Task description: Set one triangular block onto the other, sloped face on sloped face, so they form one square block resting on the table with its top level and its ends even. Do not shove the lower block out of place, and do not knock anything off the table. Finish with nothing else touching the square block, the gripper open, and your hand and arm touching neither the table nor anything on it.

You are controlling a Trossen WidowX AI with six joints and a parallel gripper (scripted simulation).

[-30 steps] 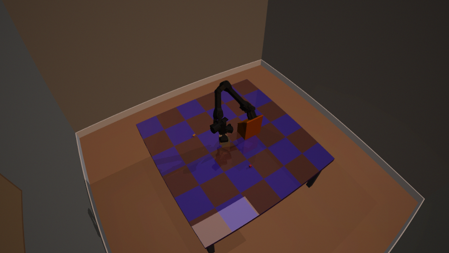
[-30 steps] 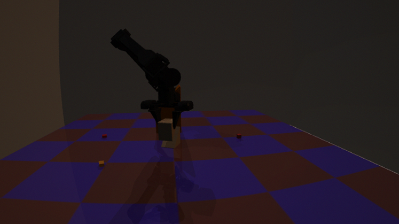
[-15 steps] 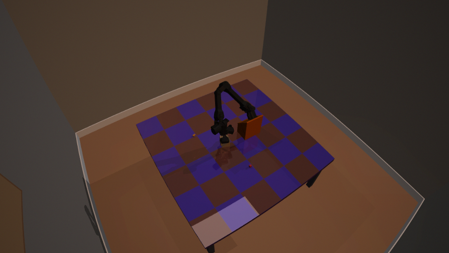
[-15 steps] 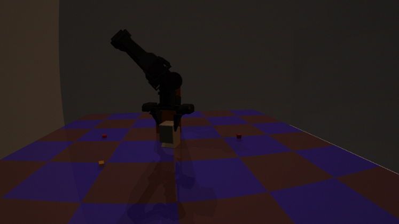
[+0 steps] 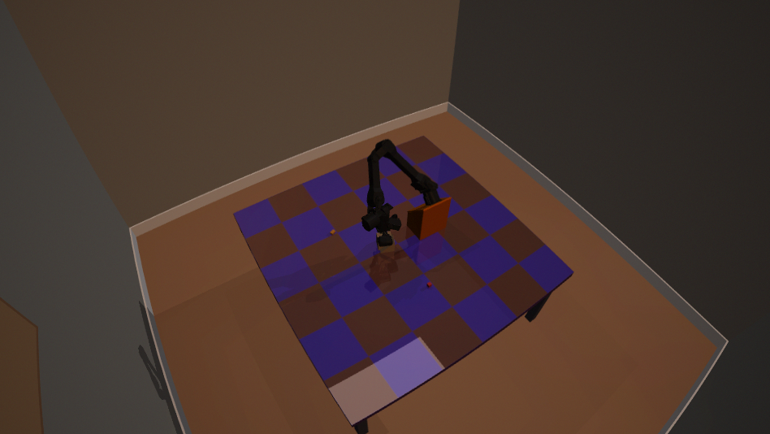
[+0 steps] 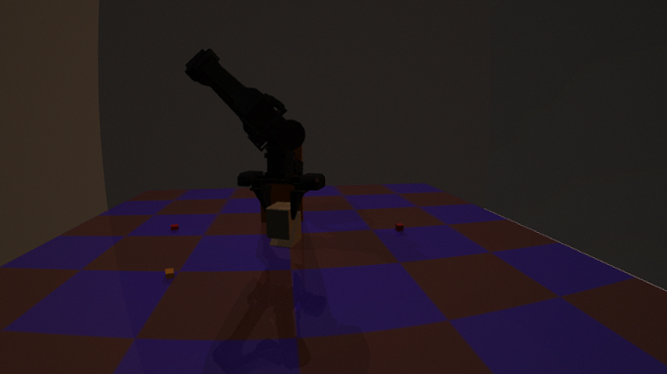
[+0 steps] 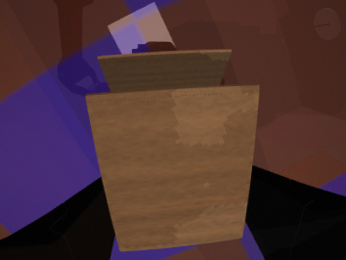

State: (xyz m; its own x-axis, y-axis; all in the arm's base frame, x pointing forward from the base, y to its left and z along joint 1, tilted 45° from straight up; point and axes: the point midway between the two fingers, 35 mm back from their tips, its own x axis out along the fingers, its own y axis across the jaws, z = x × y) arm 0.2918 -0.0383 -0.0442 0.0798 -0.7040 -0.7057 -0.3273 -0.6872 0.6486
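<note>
While my gripper [image 6: 280, 209] is clamped on the upper block [image 7: 174, 165], the stacking itself is not finished. From the wrist view, that wooden block fills most of the frame, and the lower block [image 7: 164, 70] shows just beyond its far edge, lying on the checkered table [image 5: 485, 312]. In the exterior view the held block hangs directly over the lower one, very close, though I cannot tell whether the 2 sloped faces already touch.

Done, as I judge it: 1 block is picked up and carried over its partner. Left: settle slope onto slope, check that the ends are even and the top level, open my fingers, and lift my arm away from everything.

An orange panel [image 5: 430, 216] stands near my arm's base, apart from the blocks. 3 tiny cubes lie well away: an orange one [image 6: 169, 272] and 2 red ones [image 6: 174, 226] [image 6: 399, 226]. None is near enough to touch the finished square.
</note>
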